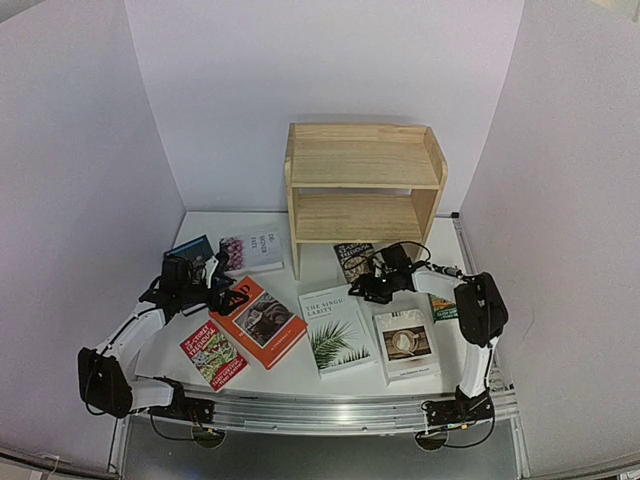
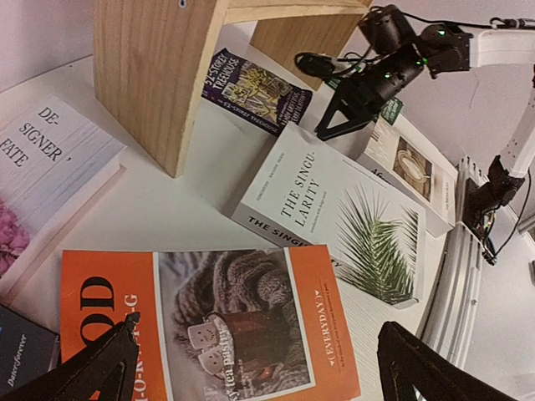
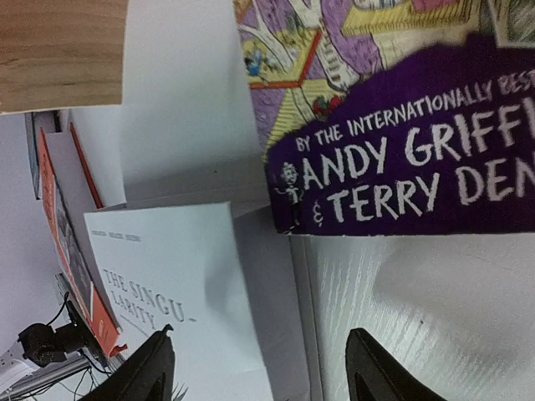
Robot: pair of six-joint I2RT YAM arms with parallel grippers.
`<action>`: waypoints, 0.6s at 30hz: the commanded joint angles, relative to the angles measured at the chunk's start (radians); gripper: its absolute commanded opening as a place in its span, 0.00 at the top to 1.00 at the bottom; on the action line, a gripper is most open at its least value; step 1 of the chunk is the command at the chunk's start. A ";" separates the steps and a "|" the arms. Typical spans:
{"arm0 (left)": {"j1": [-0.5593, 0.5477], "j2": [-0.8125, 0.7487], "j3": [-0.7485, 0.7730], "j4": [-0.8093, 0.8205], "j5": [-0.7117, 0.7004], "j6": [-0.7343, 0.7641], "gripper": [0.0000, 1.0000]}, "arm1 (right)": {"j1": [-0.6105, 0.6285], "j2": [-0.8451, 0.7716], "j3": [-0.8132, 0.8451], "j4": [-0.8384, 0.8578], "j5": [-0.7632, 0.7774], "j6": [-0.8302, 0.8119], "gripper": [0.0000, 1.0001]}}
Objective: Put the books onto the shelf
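The shelf (image 1: 365, 160) stands at the back of the tabletop (image 1: 318, 272). It is made of pale wood and has two levels.

All the books lie flat on the tabletop. The navy book (image 1: 190, 249) and the pink book (image 1: 252, 250) are to the left of the shelf. The orange book (image 1: 258, 320) is in front of them, and the red book (image 1: 213, 355) is just beside its near left side. The palm book (image 1: 335, 330) is in the middle. The cup book (image 1: 405, 343) is just to its right. The purple book (image 1: 352, 260) is right in front of the shelf. The green book (image 1: 442, 308) is partly hidden under the right arm.

The left gripper (image 2: 259, 327) is wide apart and holds nothing. It hangs over the orange book, near the book's left end.

The right gripper (image 3: 261, 332) points down at the spot between the purple book and the far corner of the palm book. Its fingers are apart and nothing is between them. I cannot tell if it touches the tabletop or a book.
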 commanded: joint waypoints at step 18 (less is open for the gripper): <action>-0.030 0.121 0.114 0.019 -0.007 -0.070 0.01 | 0.023 0.144 0.106 -0.039 -0.263 -0.020 0.95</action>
